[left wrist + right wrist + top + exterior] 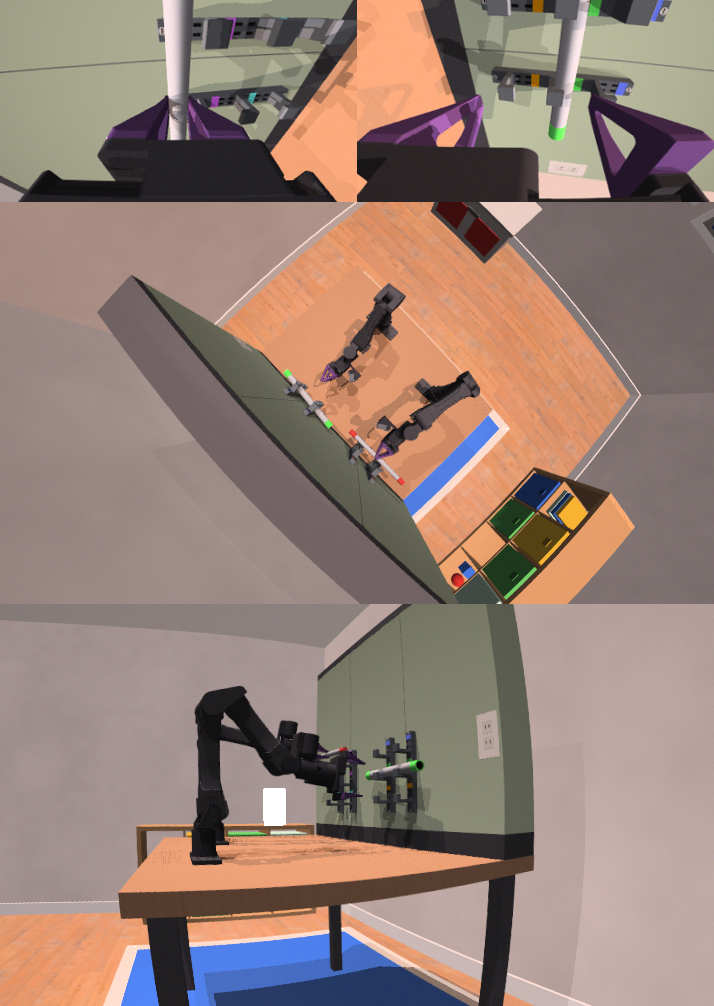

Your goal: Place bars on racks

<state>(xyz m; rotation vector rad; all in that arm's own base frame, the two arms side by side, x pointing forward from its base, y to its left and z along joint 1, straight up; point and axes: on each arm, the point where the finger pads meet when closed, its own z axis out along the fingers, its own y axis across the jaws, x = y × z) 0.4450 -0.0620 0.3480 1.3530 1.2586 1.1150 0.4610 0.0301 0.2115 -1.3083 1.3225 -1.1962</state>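
The red-ended bar (392, 473) (343, 750) (178, 54) is held off the wall, roughly level, in front of the left rack (353, 779) (198, 32). My left gripper (378, 457) (178, 101) is shut on it near its middle. Purple and cyan labels show on that rack; its top labels are hidden behind the bar. The green-ended bar (302, 394) (400, 769) (569, 54) lies across the middle arms of the right rack (411, 799) (591, 85), beside the green labels. My right gripper (325, 380) (362, 778) (535, 100) is open and empty, back from that bar.
The right rack also carries blue labels at the top and orange ones at the bottom, and those arms bear no bar. The green wall panel (200, 342) (450, 679) stands behind both racks. The table top (300, 874) is below the arms.
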